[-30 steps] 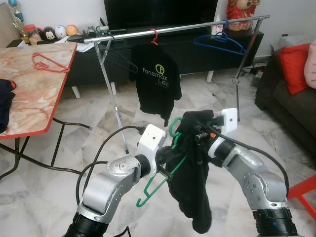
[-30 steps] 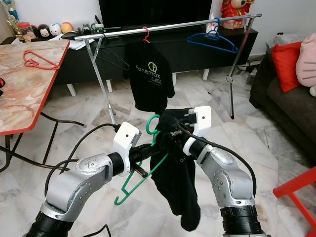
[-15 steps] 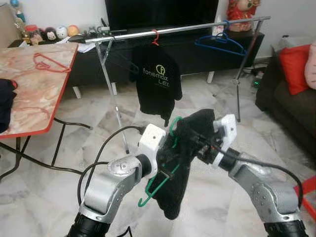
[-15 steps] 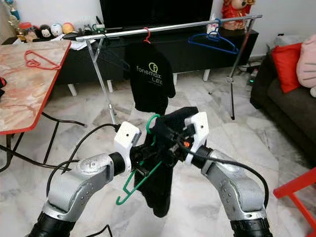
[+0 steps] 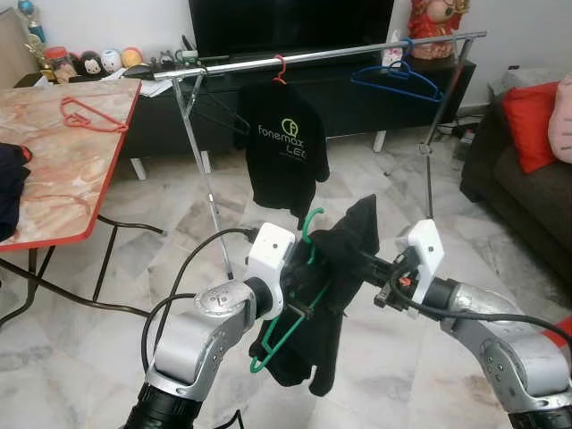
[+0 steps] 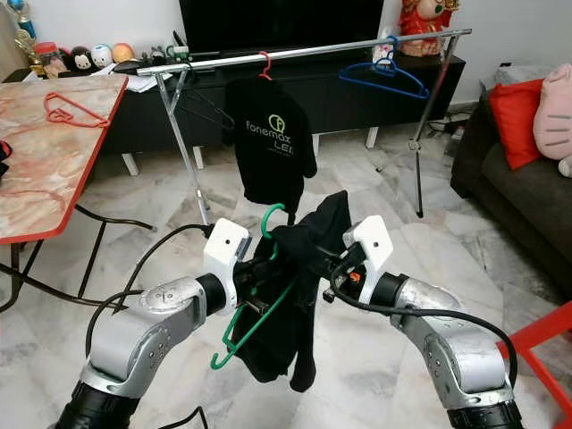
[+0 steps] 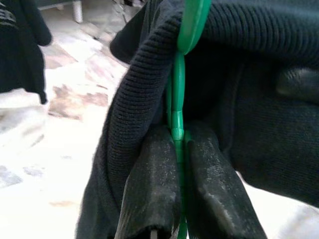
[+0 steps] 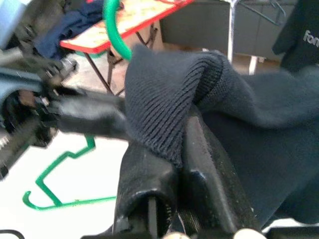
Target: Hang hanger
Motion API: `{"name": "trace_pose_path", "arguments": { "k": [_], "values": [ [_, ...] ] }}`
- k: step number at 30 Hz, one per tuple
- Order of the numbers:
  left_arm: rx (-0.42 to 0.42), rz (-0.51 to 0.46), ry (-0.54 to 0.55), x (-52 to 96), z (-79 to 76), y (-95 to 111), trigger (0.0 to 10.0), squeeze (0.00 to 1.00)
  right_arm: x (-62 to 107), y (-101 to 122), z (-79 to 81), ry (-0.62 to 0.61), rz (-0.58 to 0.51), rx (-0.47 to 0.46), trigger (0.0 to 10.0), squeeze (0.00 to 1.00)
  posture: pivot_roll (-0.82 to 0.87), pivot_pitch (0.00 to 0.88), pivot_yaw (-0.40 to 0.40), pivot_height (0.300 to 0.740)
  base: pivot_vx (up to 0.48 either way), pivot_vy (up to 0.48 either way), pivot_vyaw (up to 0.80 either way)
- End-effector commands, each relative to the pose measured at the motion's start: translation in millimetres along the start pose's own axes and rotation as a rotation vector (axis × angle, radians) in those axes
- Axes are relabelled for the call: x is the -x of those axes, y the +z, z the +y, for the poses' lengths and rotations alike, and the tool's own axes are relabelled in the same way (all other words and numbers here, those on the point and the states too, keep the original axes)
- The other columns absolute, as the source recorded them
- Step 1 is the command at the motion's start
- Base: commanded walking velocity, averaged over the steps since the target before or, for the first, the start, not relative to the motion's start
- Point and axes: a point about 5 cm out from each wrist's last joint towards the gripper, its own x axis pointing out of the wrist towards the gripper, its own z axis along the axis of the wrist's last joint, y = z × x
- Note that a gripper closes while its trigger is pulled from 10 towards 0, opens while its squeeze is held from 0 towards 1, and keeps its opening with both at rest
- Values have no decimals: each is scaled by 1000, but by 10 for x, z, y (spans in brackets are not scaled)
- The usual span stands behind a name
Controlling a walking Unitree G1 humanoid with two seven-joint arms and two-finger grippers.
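Note:
My left gripper (image 7: 177,135) is shut on the neck of a green hanger (image 5: 309,225), held upright in front of my chest. A black knit garment (image 5: 332,295) is draped over the hanger and hangs below it. My right gripper (image 8: 183,130) is shut on a fold of that garment (image 8: 169,94), just right of the hanger hook (image 8: 112,21). The hanger's lower bar (image 6: 234,344) sticks out under the cloth. Further ahead stands the chrome clothes rail (image 5: 340,54).
On the rail hang a black printed t-shirt (image 5: 288,150) on a red hanger and a bare blue hanger (image 5: 398,80). A marble-top table (image 5: 54,188) with a red hanger (image 5: 89,114) stands left. A dark sofa with a red cushion (image 5: 532,121) is right; a TV cabinet sits behind the rail.
My right arm has swung out to the right, pulling the garment across the hanger; the cloth now hangs shorter and bunched around it. My left gripper has held the hanger in place.

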Motion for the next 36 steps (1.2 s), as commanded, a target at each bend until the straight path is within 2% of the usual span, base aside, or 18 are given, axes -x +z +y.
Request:
{"name": "trace_pose_path", "arguments": {
  "k": [1, 3, 4, 5, 20, 22, 27, 32, 35, 36],
  "values": [
    [-24, -60, 21, 9, 36, 130, 10000, 0, 38, 33, -49, -23, -10, 14, 10000, 0, -15, 0, -7, 740, 0, 0, 0],
    [-24, -60, 21, 9, 36, 131, 10000, 0, 34, 30, -32, -9, -11, 10, 10000, 0, -15, 0, -7, 740, 0, 0, 0],
    [-25, -61, 21, 9, 38, 132, 10000, 0, 29, 26, -14, 4, -12, 8, 10000, 718, -15, 0, -7, 740, 0, 0, 0],
    [-25, -63, 21, 11, 41, 133, 10000, 0, 22, 18, 4, 13, -10, 10, 10000, 1000, -15, 0, -7, 740, 0, 0, 0],
    [-28, -98, 12, 36, 71, 140, 10000, 0, 6, -2, 6, 8, 14, 48, 10000, 1000, -15, 0, -9, 740, 0, 0, 0],
    [-87, -66, -34, 86, 80, 108, 10000, 0, 33, 46, -54, -28, 18, 81, 10000, 1000, -20, 0, -9, 740, 0, 0, 0],
    [-148, -13, -56, 168, 162, 35, 10000, 0, 101, 167, -167, -73, -4, 113, 10000, 1000, -24, 0, -6, 740, 0, 0, 0],
    [-183, 36, -58, 225, 252, -57, 10000, 0, 170, 280, -192, -36, -1, 175, 10000, 1000, -26, 0, -5, 740, 0, 0, 0],
    [-217, 57, -131, 280, 232, -111, 10000, 0, 239, 322, -279, -34, 25, 232, 10000, 996, -26, 0, -5, 740, 0, 0, 0],
    [-229, 62, -142, 286, 229, -120, 10000, 0, 243, 325, -302, -38, 34, 236, 10000, 443, -29, 0, -6, 740, 0, 0, 0]
  ]
}}
